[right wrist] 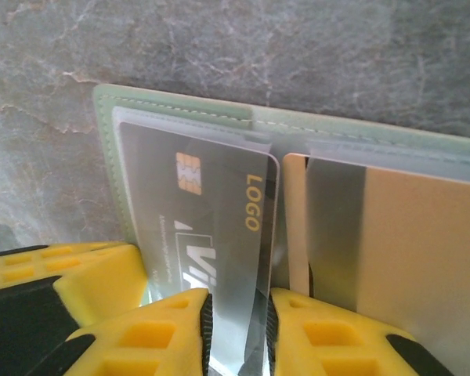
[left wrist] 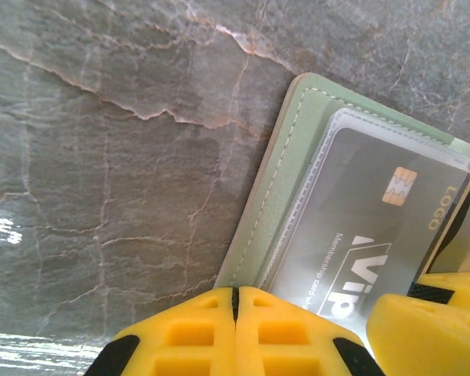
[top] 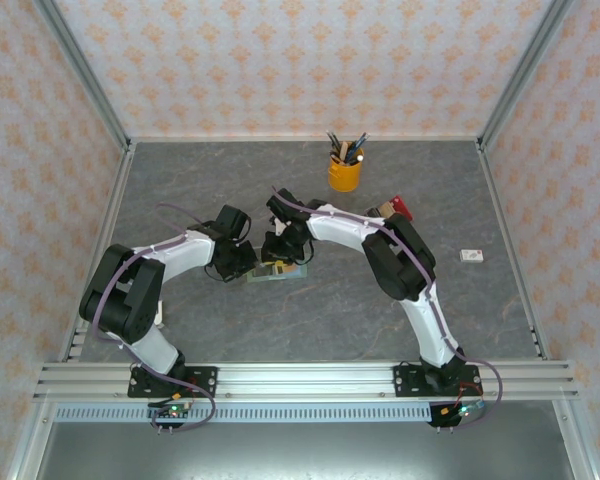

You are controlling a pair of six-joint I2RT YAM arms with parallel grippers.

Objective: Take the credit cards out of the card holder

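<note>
Card holder: the sage-green stitched folding card holder lies open and flat on the grey marble-patterned tabletop, mid-table, between the two arm tips.

Contents: a grey credit card with gold chip, gold "LOGO" and white "VIP" lettering sits under a clear sleeve in one half. A tan-yellow credit card sits in the pocket of the other half, just beside it.

Left gripper: yellow fingers pressed fully together, nothing between them. The tips are at the near corner of the card holder; cannot tell whether they bear down on it.

Right gripper: jaws part open, fingertips over the edge of the grey credit card on the tan-yellow card's side, gripping nothing.

Other: a yellow cup of pens stands well behind, toward the back wall.
</note>
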